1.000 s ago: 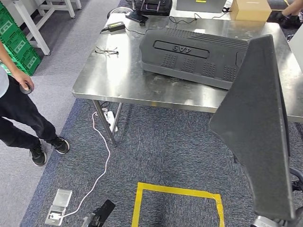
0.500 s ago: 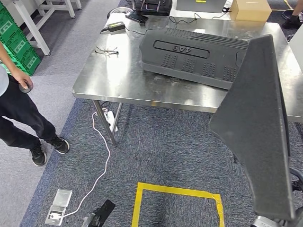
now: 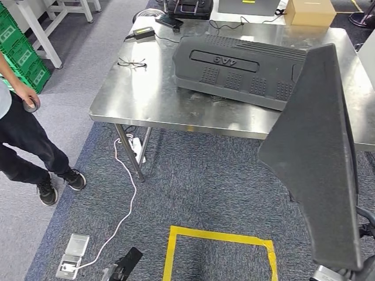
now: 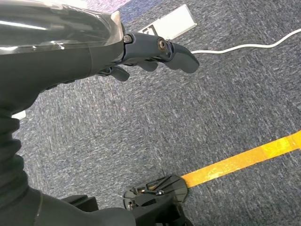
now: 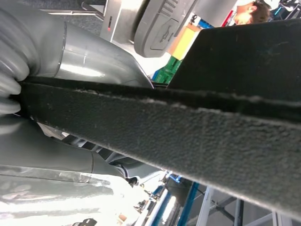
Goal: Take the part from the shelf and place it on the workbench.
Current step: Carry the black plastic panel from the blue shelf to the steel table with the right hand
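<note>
One part: the dark felt-faced panel (image 3: pixel 320 158) stands upright on the robot's right, its wide base low by the right hand and its narrow top rising across the near right edge of the surface; carried edge-on like this, it likely keeps clear of the robot's legs and can be tipped flat once over the steel
Right hand: the right hand (image 5: pixel 53 94) clamps the panel's thick edge between grey thumb and body, so it holds the part
Left hand: the left hand (image 4: pixel 156 49) hangs over the carpet with fingers loosely extended and nothing in them; it looks spare for now, perhaps to steady the panel at set-down
Surface: the steel surface (image 3: pixel 146 96) lies ahead, not yet reached by the part
Already there: a black ribbed cover (image 3: pixel 238 70) takes the middle, so the free steel at the near side seems the place to aim for
Floor: a yellow tape square (image 3: pixel 218 254) marks a standing spot short of the surface
Bystander: a person (image 3: pixel 22 134) stands well to the left, apart from the carrying path
</note>
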